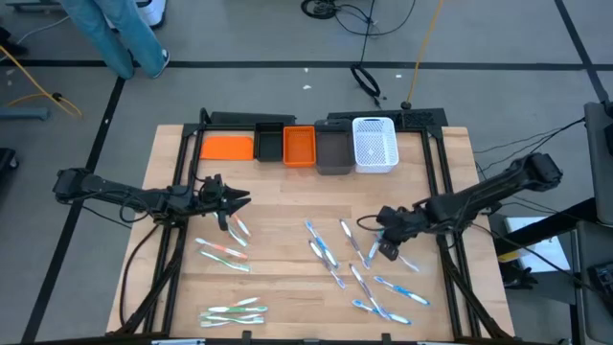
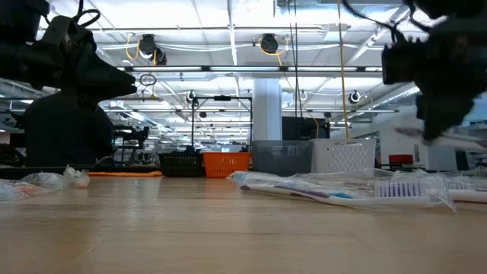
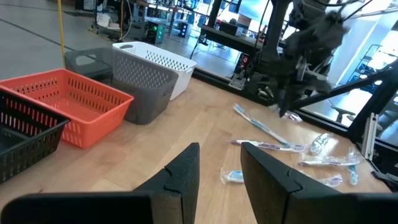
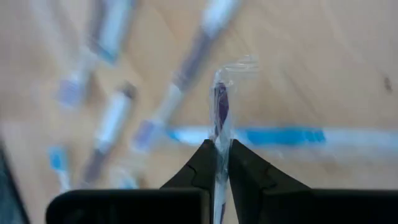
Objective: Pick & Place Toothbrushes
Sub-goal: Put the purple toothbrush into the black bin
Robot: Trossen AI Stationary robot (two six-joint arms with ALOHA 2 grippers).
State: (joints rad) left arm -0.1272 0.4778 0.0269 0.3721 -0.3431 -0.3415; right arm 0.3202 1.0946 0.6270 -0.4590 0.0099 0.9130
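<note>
Several toothbrushes in clear wrappers lie flat on the wooden table. The blue ones (image 1: 356, 273) are at the right, the green and pink ones (image 1: 225, 252) at the left and near the front edge (image 1: 233, 311). My right gripper (image 1: 388, 246) hangs above the blue group, slanting down, shut on one wrapped toothbrush (image 4: 219, 106) with a purple accent. My left gripper (image 1: 233, 199) stands level over the table's left part, open with nothing between its fingers (image 3: 186, 171). My right gripper pinches the wrapped toothbrush between its two fingertips (image 4: 205, 162), on a stretch of the handle (image 4: 219, 138) in its clear wrapper. The fingers lie across it, slanting down from the table's right. The purple part stands out past the tips, above the toothbrushes lying on the table.
A row of bins stands along the far edge: a flat orange piece (image 1: 227, 147), a black bin (image 1: 269, 144), an orange bin (image 1: 300, 147), a grey bin (image 1: 332, 151) and a white perforated bin (image 1: 374, 144). Bare wood lies between the two toothbrush groups.
</note>
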